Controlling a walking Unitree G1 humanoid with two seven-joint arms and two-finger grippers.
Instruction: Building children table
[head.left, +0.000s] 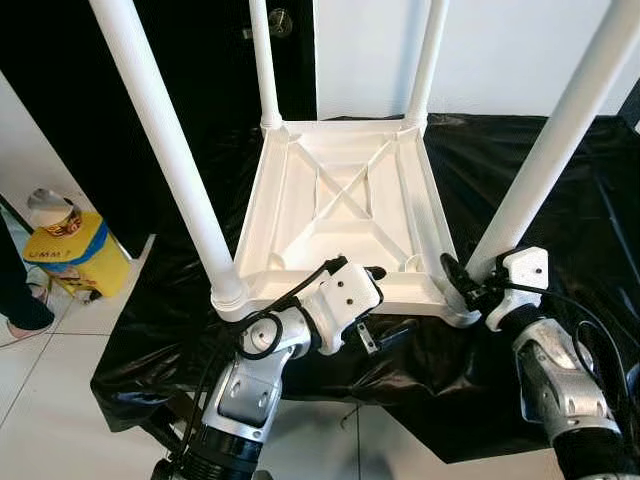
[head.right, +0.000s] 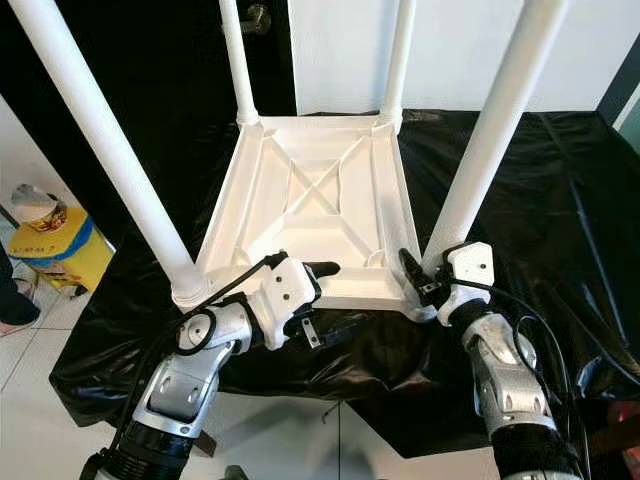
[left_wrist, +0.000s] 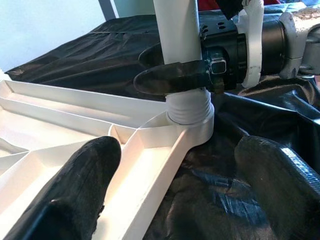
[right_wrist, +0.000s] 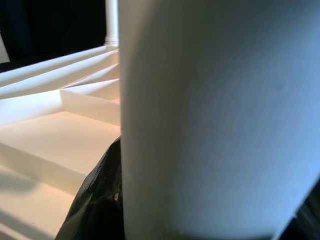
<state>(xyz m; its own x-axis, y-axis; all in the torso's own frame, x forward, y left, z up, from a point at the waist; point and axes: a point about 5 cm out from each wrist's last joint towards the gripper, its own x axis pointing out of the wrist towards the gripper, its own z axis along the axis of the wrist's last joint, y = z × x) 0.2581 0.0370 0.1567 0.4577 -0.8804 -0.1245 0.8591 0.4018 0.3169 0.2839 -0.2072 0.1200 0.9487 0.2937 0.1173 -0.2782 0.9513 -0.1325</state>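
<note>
Children table: I see the white plastic table top (head.left: 340, 215) lying upside down on the worktop, ribbed underside facing up, with an X-shaped brace in the middle. Four white legs stand up from its corners.
Worktop: it is covered with a black plastic sheet (head.left: 560, 180), wrinkled and shiny, hanging over the near edge.
Near right leg: this leg (head.left: 560, 140) stands in the corner socket nearest to my right arm; in the left wrist view its threaded collar (left_wrist: 189, 107) sits in the round socket.
Right claw: my right claw (head.left: 458, 280) is pinching the near right leg just above the socket; one black finger (left_wrist: 172, 77) crosses the front of the leg. In the right wrist view the leg is very close and blurred.
Left claw: my left claw (left_wrist: 180, 185) is spread wide at the near edge of the table top; one finger (left_wrist: 80, 185) is over the ribbed underside, the other (left_wrist: 275, 185) is over the black sheet.
Near left leg: it (head.left: 165, 140) stands in its corner, apart from both claws.
Floor: light tiles, with a yellow container (head.left: 75, 255) at the left of the worktop.
</note>
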